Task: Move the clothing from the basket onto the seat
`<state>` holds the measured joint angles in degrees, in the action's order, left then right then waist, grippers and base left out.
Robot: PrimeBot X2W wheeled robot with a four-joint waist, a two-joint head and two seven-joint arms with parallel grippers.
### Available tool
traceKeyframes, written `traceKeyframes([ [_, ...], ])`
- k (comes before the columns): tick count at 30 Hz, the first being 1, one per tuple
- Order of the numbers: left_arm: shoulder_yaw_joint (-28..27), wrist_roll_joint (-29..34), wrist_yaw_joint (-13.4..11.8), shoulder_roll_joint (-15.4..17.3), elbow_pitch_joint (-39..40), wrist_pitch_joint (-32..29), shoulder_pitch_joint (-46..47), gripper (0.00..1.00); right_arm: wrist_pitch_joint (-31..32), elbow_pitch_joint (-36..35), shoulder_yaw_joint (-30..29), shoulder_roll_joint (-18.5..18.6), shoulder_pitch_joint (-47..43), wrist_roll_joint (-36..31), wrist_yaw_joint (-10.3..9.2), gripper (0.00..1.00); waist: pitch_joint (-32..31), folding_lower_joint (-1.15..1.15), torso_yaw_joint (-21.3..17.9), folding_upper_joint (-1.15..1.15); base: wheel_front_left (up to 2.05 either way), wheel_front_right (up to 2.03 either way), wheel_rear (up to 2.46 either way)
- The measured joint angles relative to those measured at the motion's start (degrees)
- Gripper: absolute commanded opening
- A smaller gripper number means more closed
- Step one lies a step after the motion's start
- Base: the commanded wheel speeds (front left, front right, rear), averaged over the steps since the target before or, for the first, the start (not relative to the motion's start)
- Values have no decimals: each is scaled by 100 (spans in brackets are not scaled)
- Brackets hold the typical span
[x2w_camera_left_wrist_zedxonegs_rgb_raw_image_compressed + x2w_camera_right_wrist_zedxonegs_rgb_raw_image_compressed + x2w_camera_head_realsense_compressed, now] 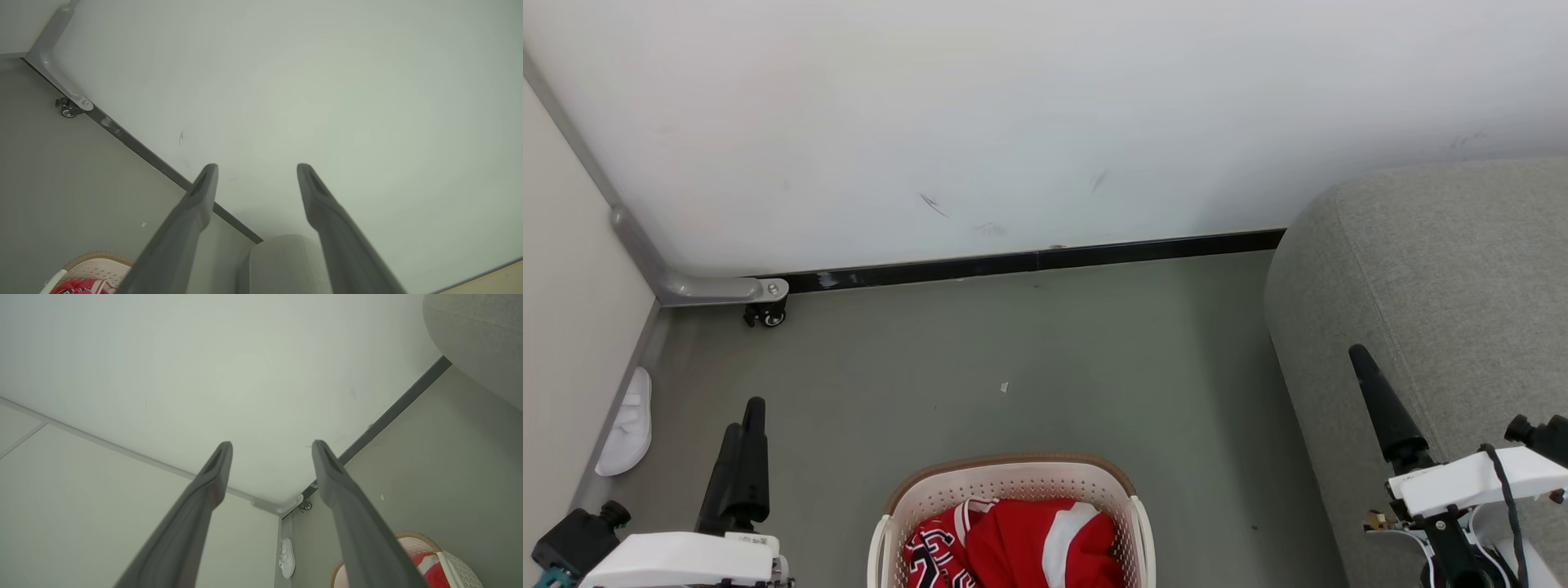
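Unreadable black-and-white lettering (929, 557) on red-and-white sports clothing (1021, 543) in cream perforated plastic basket (1029, 483); left claw (257, 168), right claw (271, 444) released, raised beside it.

The right gripper (272, 446) held its jaws wide apart, framing a pale wall (204, 355). Low at the right, partly behind one finger, the basket (408, 535) sat on the grey floor (449, 465) with the red-and-white clothing (439, 577) inside. The grey seat (482, 339) bulged in at the upper right. A white slipper (287, 558) lay by the wall corner, near a small caster (305, 506).
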<state>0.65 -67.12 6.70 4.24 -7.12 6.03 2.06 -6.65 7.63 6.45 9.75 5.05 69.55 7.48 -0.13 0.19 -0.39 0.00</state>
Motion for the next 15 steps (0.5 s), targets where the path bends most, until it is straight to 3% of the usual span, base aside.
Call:
traceKeyframes([
  [7,168,787,-12,148,3,191,113,100,-174,-5,225,222,20,-645,0,100,31,-10,-6,0,0,0,0],
  [15,356,1896,-202,314,15,380,185,100,-350,16,467,374,213,-1457,0,100,45,-13,-15,0,0,0,0],
])
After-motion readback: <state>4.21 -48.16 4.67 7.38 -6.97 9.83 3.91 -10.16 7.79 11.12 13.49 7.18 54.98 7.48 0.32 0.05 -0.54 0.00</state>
